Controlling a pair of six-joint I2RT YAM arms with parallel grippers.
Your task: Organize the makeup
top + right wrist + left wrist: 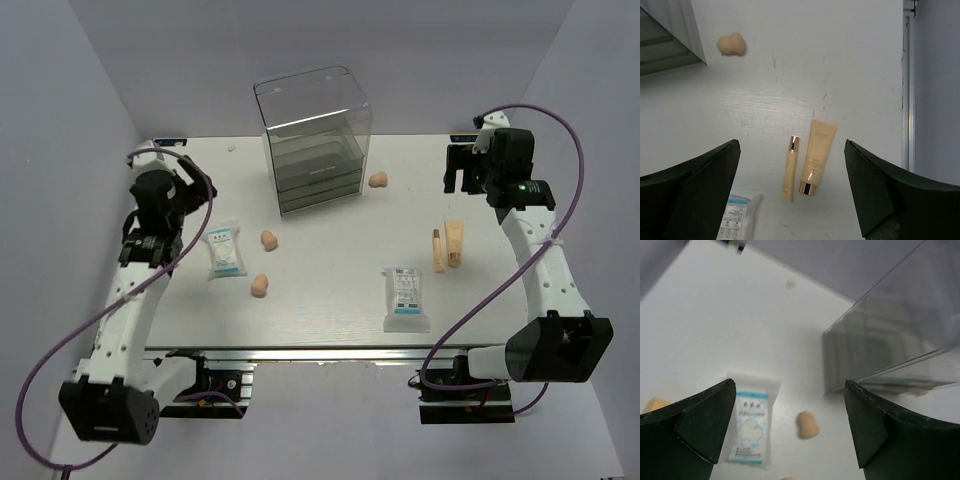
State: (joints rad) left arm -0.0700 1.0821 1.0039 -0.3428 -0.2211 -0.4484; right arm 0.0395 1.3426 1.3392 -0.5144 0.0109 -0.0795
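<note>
I was watching from above, and nothing had gone into the clear drawer box (315, 140) yet. It stood ahead of the left gripper (790, 385), off toward that gripper's right finger, and its drawers looked shut.

Both arms hung above the table (330, 310) with their jaws spread wide and nothing held, so I took this to be the approach to a first pick.

The left sachet (751, 420) lay below the left gripper, close to its left finger. The right sachet (737, 220) lay under the left finger of the right gripper (792, 142). Being flat, either one would probably have to be caught by an edge.

The tube (815, 155) lay almost straight under the right gripper's gap. Its length ran across the line on which the fingers close, which suited a plain descent. The stick (788, 170) lay just beside it, so one finger would have to come down between the two or both would be pinched.

The far sponge (731, 45) sat ahead and to that gripper's left. The middle sponge (807, 425) lay below the left gripper's gap, and the near sponge (260, 286) further toward its base. All looked soft, so a gentle squeeze should do.
</note>
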